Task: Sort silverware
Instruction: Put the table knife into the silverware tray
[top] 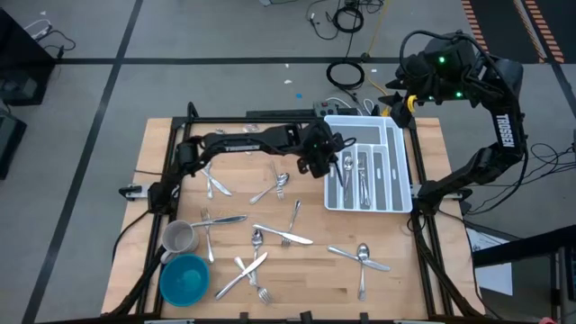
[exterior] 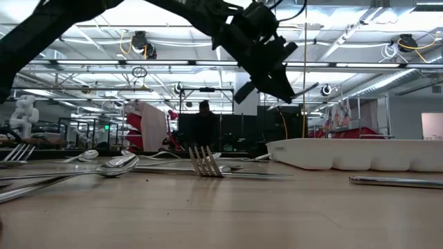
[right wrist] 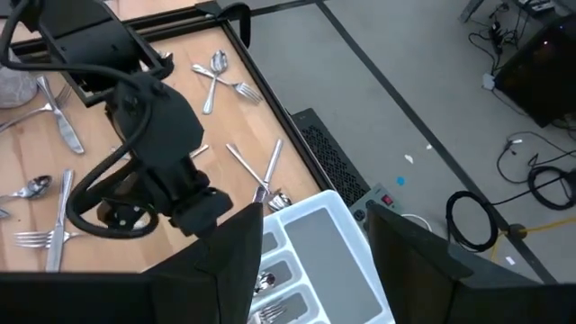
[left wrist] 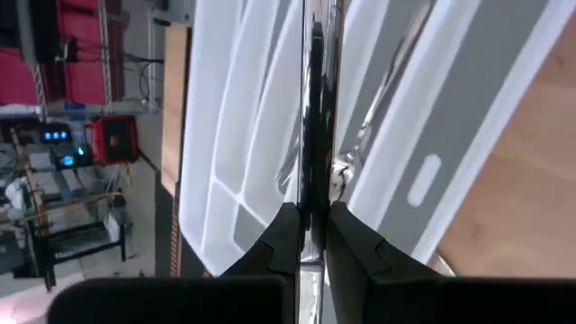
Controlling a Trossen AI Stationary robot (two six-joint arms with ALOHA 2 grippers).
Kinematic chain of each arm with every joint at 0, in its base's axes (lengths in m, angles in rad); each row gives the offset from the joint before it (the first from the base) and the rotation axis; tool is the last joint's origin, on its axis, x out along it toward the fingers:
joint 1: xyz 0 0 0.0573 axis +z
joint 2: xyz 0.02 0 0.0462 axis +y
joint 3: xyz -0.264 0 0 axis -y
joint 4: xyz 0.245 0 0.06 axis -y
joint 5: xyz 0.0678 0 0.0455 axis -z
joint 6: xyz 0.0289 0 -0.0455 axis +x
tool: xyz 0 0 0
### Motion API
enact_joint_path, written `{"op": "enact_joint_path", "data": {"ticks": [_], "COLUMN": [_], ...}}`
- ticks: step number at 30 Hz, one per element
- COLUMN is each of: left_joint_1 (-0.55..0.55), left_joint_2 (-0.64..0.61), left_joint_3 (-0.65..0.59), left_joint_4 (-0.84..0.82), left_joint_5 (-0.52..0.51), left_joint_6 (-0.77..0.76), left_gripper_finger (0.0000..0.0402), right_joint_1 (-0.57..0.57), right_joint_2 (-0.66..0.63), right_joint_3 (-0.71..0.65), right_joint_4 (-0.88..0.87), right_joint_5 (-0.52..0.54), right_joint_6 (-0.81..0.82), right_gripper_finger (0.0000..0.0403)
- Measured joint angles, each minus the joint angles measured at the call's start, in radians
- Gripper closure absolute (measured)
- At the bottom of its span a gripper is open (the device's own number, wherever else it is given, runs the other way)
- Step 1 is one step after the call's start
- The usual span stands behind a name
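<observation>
My left gripper (top: 337, 151) reaches in from the table's left and hangs over the left side of the white organiser tray (top: 387, 144). It is shut on one slim shiny piece of silverware (left wrist: 313, 135); which kind I cannot tell. Several pieces lie flat in the tray's compartments (top: 363, 175). Other forks, spoons and knives lie scattered on the wooden table, such as a spoon (top: 364, 252) and a fork (exterior: 204, 162). My right gripper (right wrist: 315, 270) is open, raised high beyond the table's far right corner (top: 423, 81), touching nothing. My left gripper pinches the silverware piece between its two fingers (left wrist: 286, 241), at the piece's near end (left wrist: 313, 216). The piece runs on forward past the fingertips, in line with the fingers. It is lifted clear above the tray, its free end (exterior: 304, 88) sticking out toward the table's near side.
A grey metal mug (top: 178, 238) and a blue bowl (top: 184, 277) stand near the table's near left corner. The loose silverware covers the table's middle and near part. A black frame (top: 270, 117) runs along the far edge. Cables lie on the floor beyond.
</observation>
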Motion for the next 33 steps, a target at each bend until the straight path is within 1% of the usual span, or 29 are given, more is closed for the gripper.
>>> {"op": "enact_joint_path", "data": {"ticks": [3,5,7,12,17,22,25,31,33], "left_joint_1": [0.000,0.001,0.000,-0.012,-0.032,-0.044,-0.043,-0.039,-0.039], "left_joint_2": [0.001,0.001,0.001,0.031,0.067,0.094,0.112,0.136,0.146], "left_joint_3": [0.001,0.001,0.001,-0.002,-0.003,-0.003,-0.003,-0.003,-0.002], "left_joint_4": [-0.084,-0.135,-0.176,-0.150,-0.092,-0.024,-0.010,-0.017,0.007], "left_joint_5": [0.013,0.032,0.049,0.049,0.039,0.036,0.035,0.032,0.044], "left_joint_6": [0.030,0.038,0.085,0.184,0.217,0.220,0.218,0.218,0.218], "left_gripper_finger": [0.0371,0.0371,0.0371,0.0371,0.0371,0.0371,0.0371,0.0371,0.0371], "right_joint_1": [0.000,0.000,0.000,0.000,0.000,0.002,0.002,0.002,0.002], "right_joint_2": [0.000,0.000,0.000,0.000,-0.001,-0.001,-0.001,-0.001,-0.001], "right_joint_3": [0.000,0.000,0.000,0.000,0.000,0.000,0.000,0.000,0.000], "right_joint_4": [0.000,0.000,0.000,0.000,0.000,0.000,0.000,0.000,0.000], "right_joint_5": [-0.004,-0.026,-0.045,-0.053,-0.053,-0.056,-0.078,-0.079,-0.079], "right_joint_6": [-0.014,-0.023,-0.025,-0.026,-0.046,-0.050,-0.051,-0.052,-0.053], "right_gripper_finger": [0.0209,0.0209,0.0209,0.0209,0.0209,0.0209,0.0209,0.0209,0.0209]}}
